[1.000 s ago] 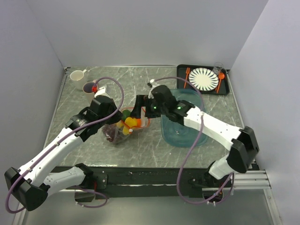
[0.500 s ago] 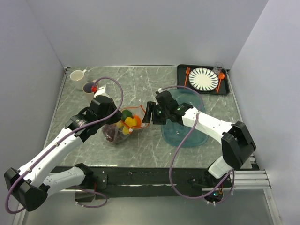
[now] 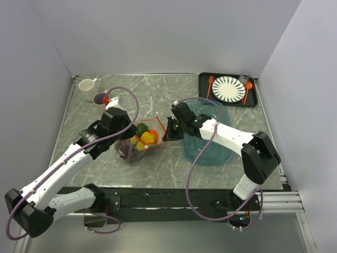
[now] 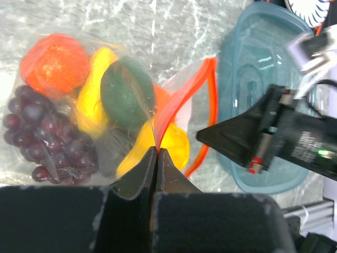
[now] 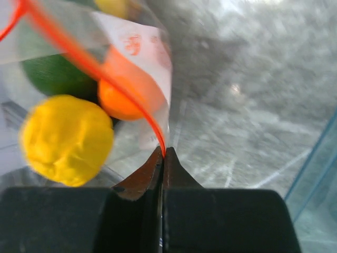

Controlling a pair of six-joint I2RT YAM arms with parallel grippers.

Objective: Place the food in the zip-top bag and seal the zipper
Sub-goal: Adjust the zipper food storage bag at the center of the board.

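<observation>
Robot lab cell: plain white walls (image 3: 158, 37) enclosing marbled tabletop (image 3: 158, 92).

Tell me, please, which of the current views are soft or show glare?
Right wrist view: the yellow fruit and zipper close to the lens are out of focus, with a bright sheen on the table. Left wrist view: grape bunch sharp, highlights on the teal tray. Top external view: crisp, evenly lit.

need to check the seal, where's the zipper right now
In the top view the zipper lies mid-table between the food in the zip-top bag and the teal tray, pinched by the left pincer and the right pincer.
</observation>
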